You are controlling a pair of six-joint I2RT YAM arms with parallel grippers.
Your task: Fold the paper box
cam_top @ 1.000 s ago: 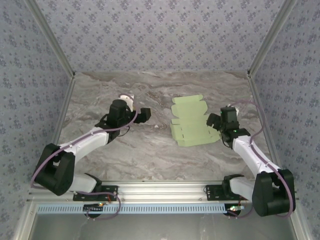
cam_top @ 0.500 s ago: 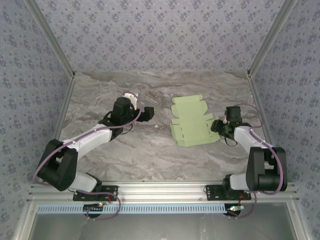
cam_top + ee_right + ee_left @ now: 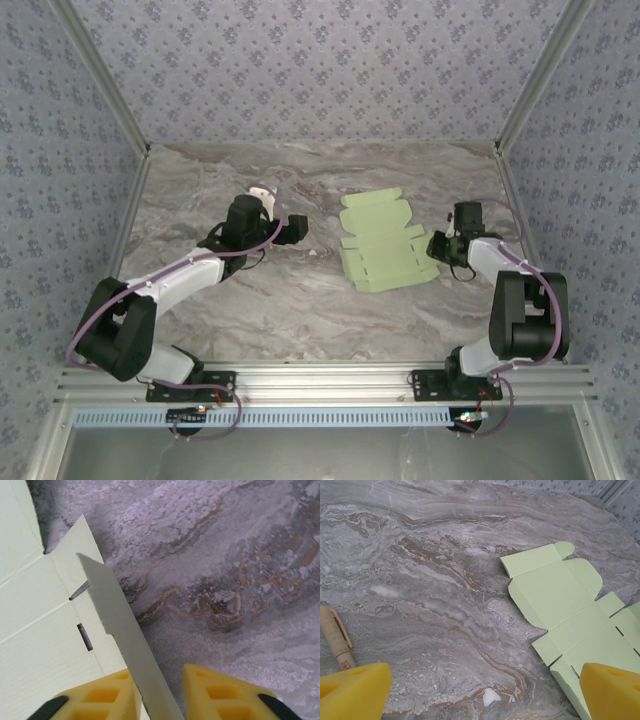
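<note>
The paper box (image 3: 385, 245) is a pale green die-cut sheet lying flat at centre right of the marble table; it also shows as the sheet (image 3: 560, 595) and as the panel (image 3: 35, 610). One side flap (image 3: 120, 630) stands raised on edge between the yellow fingers of my right gripper (image 3: 162, 685). The flap rests against the left pad, and a narrow gap still shows beside the right pad. That right gripper (image 3: 437, 245) sits at the sheet's right edge. My left gripper (image 3: 292, 228) hovers wide open left of the sheet, its span (image 3: 482, 690) over bare marble.
A thin tan stick (image 3: 337, 640) lies on the table by my left fingertip. Patterned walls (image 3: 320, 70) close the table on three sides, and an aluminium rail (image 3: 330, 380) runs along the near edge. The pale green sheet lies between the arms.
The right arm swung in to the sheet's right edge and its jaws narrowed around the side flap, which has lifted. The left gripper edged slightly toward the sheet and stayed open.
</note>
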